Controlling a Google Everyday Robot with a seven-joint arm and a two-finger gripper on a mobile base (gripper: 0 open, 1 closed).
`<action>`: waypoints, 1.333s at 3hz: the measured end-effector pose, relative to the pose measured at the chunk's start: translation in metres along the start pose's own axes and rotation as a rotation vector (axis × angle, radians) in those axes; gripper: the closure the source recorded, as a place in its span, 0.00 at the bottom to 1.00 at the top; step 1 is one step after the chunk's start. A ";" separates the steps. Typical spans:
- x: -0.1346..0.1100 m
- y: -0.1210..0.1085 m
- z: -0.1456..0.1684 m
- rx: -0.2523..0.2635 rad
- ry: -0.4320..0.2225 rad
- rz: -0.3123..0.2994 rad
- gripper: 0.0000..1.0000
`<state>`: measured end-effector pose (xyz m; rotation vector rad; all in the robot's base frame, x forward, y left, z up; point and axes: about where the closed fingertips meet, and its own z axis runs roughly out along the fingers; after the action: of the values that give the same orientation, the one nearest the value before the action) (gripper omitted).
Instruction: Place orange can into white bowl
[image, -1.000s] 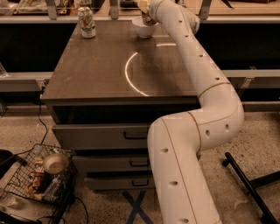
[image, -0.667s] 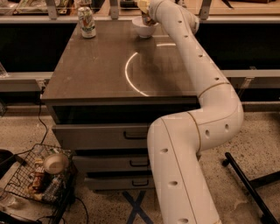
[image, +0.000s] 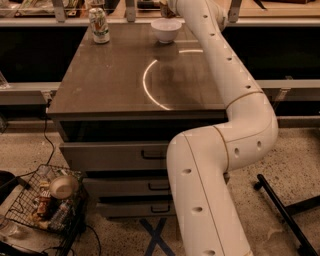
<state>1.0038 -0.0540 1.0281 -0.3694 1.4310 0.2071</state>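
The white bowl (image: 166, 30) stands at the far edge of the dark table (image: 110, 80). My arm reaches over the table's right side to the top edge of the view. My gripper (image: 167, 7) is right above the bowl and mostly cut off by the frame. It holds the orange can (image: 163, 8), of which only a small orange-brown part shows just above the bowl's rim. The can is clear of the bowl.
A white-and-green can (image: 99, 25) stands at the table's far left. Drawers (image: 120, 152) sit under the tabletop. A wire basket (image: 45, 200) with a tan bowl and clutter is on the floor at the left. A black stand leg (image: 285, 210) lies at the right.
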 end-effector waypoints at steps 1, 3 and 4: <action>0.000 0.000 0.000 0.000 0.000 0.000 1.00; -0.008 0.005 0.011 0.039 -0.070 0.013 1.00; 0.014 0.000 0.016 0.067 -0.032 0.006 1.00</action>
<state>1.0202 -0.0490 1.0159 -0.3061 1.4042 0.1691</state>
